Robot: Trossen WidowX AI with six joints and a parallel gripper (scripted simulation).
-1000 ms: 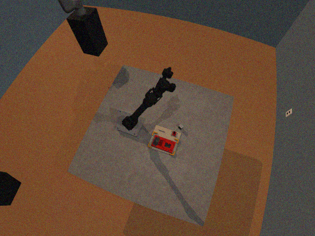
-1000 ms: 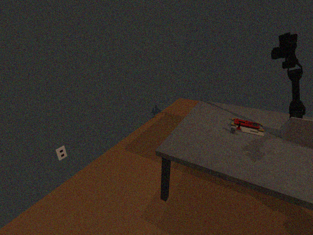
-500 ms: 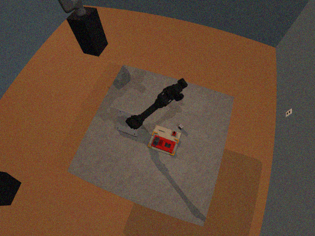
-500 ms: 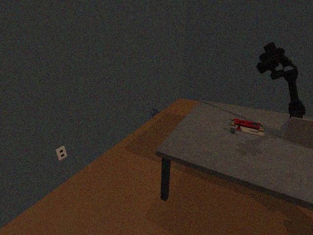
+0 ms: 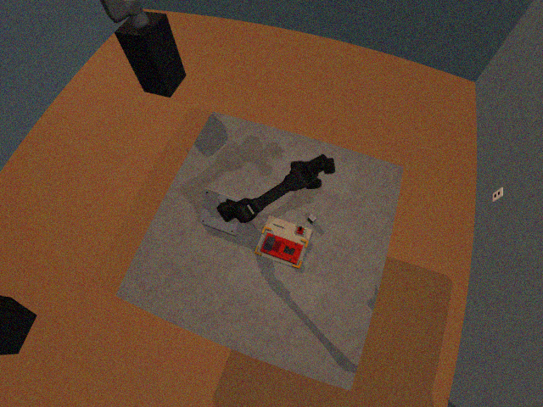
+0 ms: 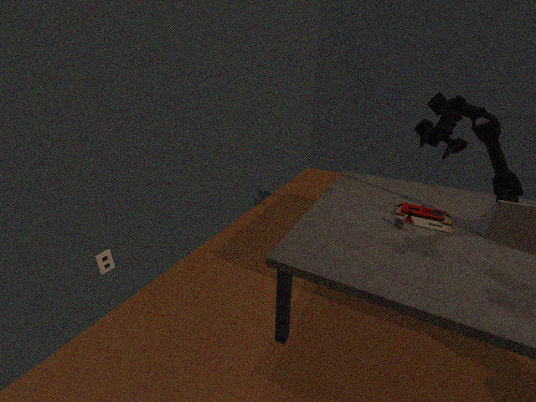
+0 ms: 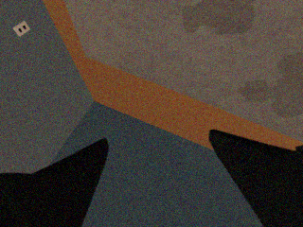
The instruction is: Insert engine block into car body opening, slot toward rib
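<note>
The car body is likely the red and cream block (image 5: 282, 248) (image 6: 423, 211) with yellow-orange corners, resting on the grey table (image 5: 197, 280) (image 6: 346, 250). Dark shapes and one small red part show on its top; the opening and the rib are too small to make out. A small grey block (image 5: 311, 218) (image 6: 399, 223), likely the engine block, lies on the table beside the body's cream side, apart from it. Its slot cannot be seen. My gripper (image 6: 432, 152) (image 7: 158, 139) is open and empty, high above the table, touching neither.
A pale raised plate (image 5: 224, 228) lies under the arm's base; a grey panel (image 6: 515, 224) stands at the right edge of the exterior view. The table's edge with orange floor (image 7: 142, 99) beyond shows in the wrist view. A dark pillar (image 5: 153, 54) stands off the table.
</note>
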